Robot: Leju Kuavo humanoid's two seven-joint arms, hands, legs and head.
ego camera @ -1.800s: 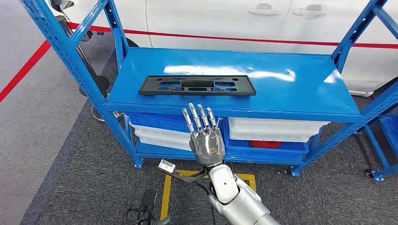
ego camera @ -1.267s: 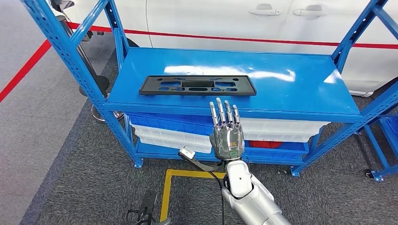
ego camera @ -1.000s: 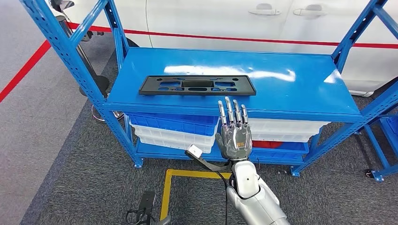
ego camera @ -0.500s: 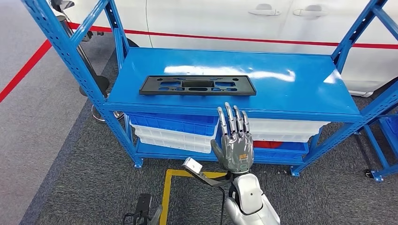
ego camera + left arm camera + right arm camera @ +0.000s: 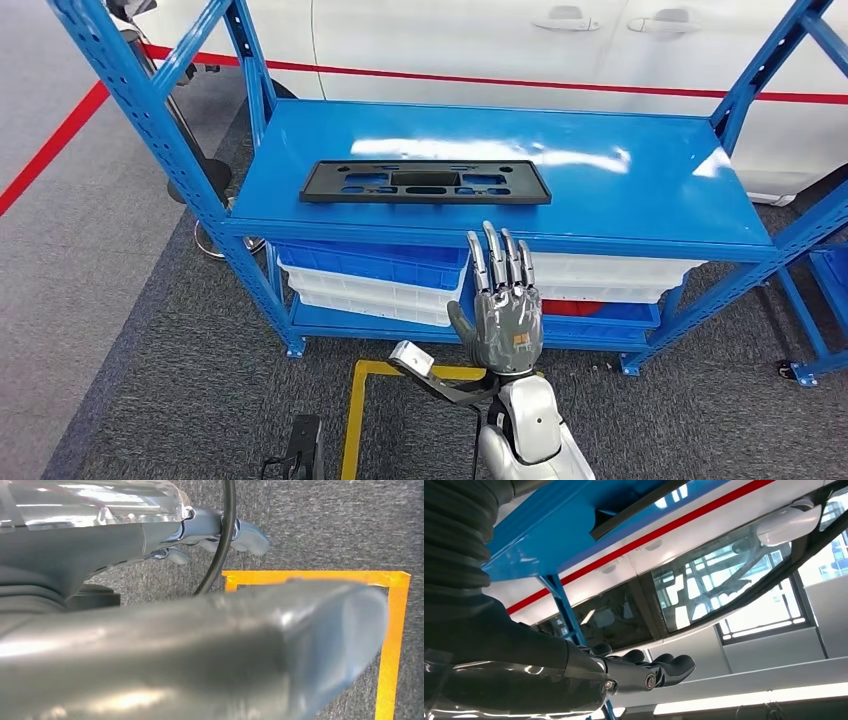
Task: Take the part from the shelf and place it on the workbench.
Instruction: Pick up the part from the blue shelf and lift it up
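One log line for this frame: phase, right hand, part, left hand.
phase: reaching | right hand: raised in front of the shelf edge, fingers extended, holding nothing | black part: flat on the shelf, untouched | left hand: hanging over the floor, state unclear

You've got a flat black plastic plate (image 5: 425, 183) on the glossy blue metal shelf (image 5: 620, 195) — white car body (image 5: 480, 40) with a red stripe behind, yellow tape outline (image 5: 352, 420) on dark grey carpet (image 5: 180, 380).

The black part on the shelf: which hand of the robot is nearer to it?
The right hand: it is raised with flat fingers just in front of the shelf edge, short of the black part. The left hand hangs low over the floor.
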